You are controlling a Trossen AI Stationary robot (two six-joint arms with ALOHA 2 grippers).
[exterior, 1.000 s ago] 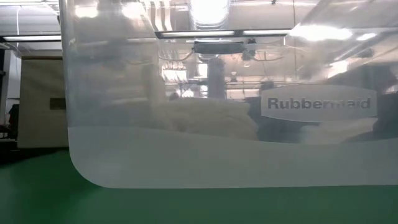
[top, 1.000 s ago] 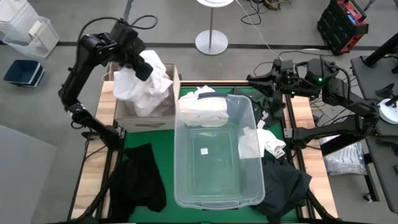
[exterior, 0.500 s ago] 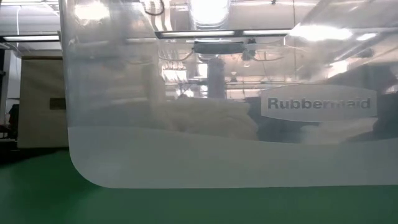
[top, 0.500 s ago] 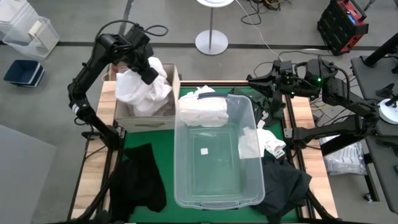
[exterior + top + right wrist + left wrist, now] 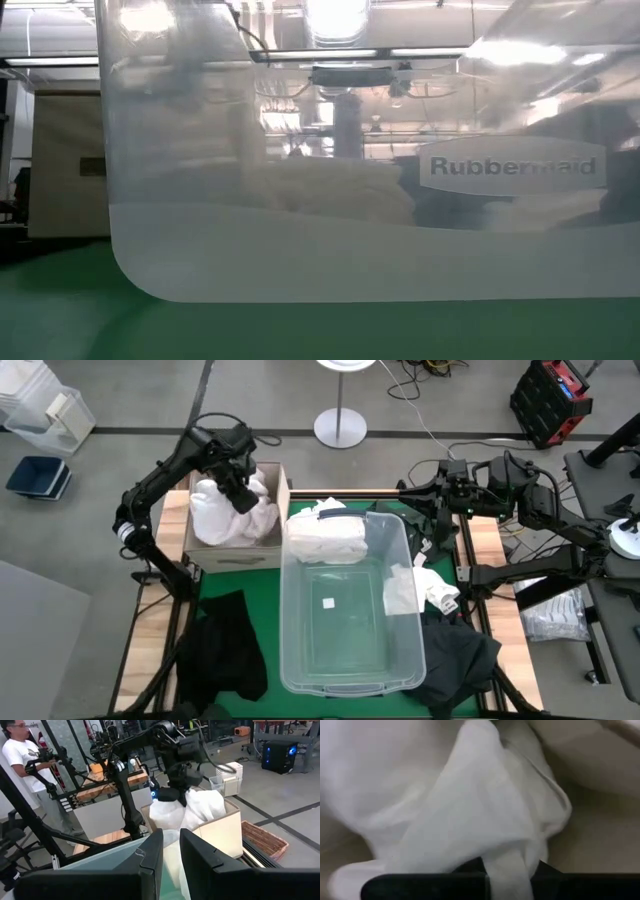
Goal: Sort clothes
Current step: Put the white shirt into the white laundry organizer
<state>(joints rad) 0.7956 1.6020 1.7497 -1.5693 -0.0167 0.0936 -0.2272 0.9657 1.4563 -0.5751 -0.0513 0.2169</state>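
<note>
Left of the clear plastic tub (image 5: 345, 620), a black garment (image 5: 225, 645) lay on the green mat. Beyond it, the left gripper (image 5: 243, 498) was clamped on a white garment (image 5: 225, 515) inside the cardboard box (image 5: 232, 550), which stood just beside the tub's far left corner. A folded white garment (image 5: 325, 538) rested in the tub's far end. Right of the tub lay a dark green garment (image 5: 460, 655). The right gripper (image 5: 170, 855) waited beyond the tub's far right corner, fingers nearly closed on nothing.
</note>
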